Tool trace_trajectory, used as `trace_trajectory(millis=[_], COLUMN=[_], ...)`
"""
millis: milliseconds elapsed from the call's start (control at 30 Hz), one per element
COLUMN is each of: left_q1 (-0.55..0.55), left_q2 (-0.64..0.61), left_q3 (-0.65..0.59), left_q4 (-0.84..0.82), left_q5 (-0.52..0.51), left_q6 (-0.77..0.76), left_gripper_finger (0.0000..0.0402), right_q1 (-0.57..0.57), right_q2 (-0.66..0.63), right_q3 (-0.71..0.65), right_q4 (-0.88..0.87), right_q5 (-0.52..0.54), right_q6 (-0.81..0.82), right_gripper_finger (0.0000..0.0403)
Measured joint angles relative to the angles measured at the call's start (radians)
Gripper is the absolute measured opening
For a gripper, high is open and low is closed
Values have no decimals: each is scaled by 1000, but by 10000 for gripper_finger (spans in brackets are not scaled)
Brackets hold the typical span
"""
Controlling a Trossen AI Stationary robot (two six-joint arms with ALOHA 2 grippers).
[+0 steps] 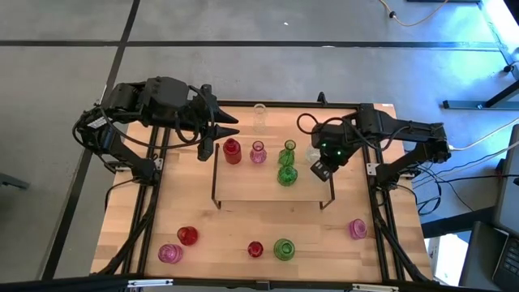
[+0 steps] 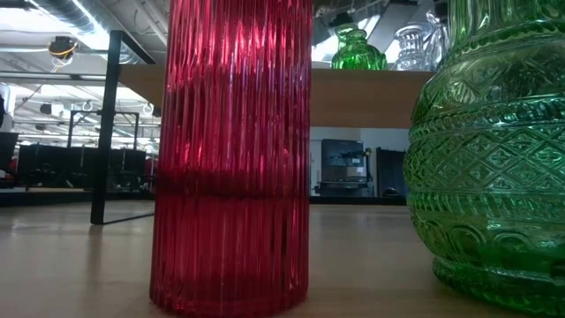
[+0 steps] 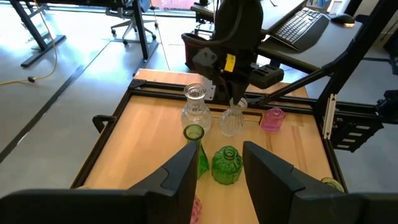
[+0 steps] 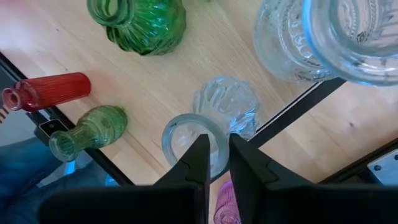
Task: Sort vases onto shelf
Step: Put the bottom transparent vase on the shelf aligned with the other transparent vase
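Note:
The light-wood shelf (image 1: 243, 185) carries a red vase (image 1: 232, 151), a pink vase (image 1: 258, 152), two green vases (image 1: 288, 150) (image 1: 287, 174) and clear ones. My right gripper (image 4: 217, 152) is slightly open over a small clear vase (image 4: 224, 106) at the shelf's right end. A larger clear vase (image 4: 323, 37) stands beside it. My left gripper (image 1: 233, 126) hovers open by the shelf's far left corner and touches nothing. Another clear vase (image 1: 259, 116) stands on the table beyond the shelf. My right gripper is about to pinch the small clear vase by the rim of its mouth (image 4: 180, 134), one finger (image 4: 200, 155) inside the opening and the other outside. The fingers come from above, pointing down. Whether the vase's base rests on the shelf I cannot tell.
Loose vases stand along the table's near side: red (image 1: 187, 235), pink (image 1: 169, 253), red (image 1: 255, 249), green (image 1: 284, 249), and pink (image 1: 358, 229) at the right. The low view is filled by the ribbed red vase (image 2: 231, 150) and the green vase (image 2: 494, 150).

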Motion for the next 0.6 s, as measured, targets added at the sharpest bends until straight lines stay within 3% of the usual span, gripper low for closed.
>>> trace_trajectory(millis=[600], left_q1=[0], left_q2=[0], left_q3=[0], left_q4=[0], left_q5=[-1], left_q6=[0], left_gripper_finger=[121], right_q1=[0], right_q2=[-50], right_q3=[7], right_q4=[0], right_q5=[19], right_q6=[28], right_gripper_finger=[44])
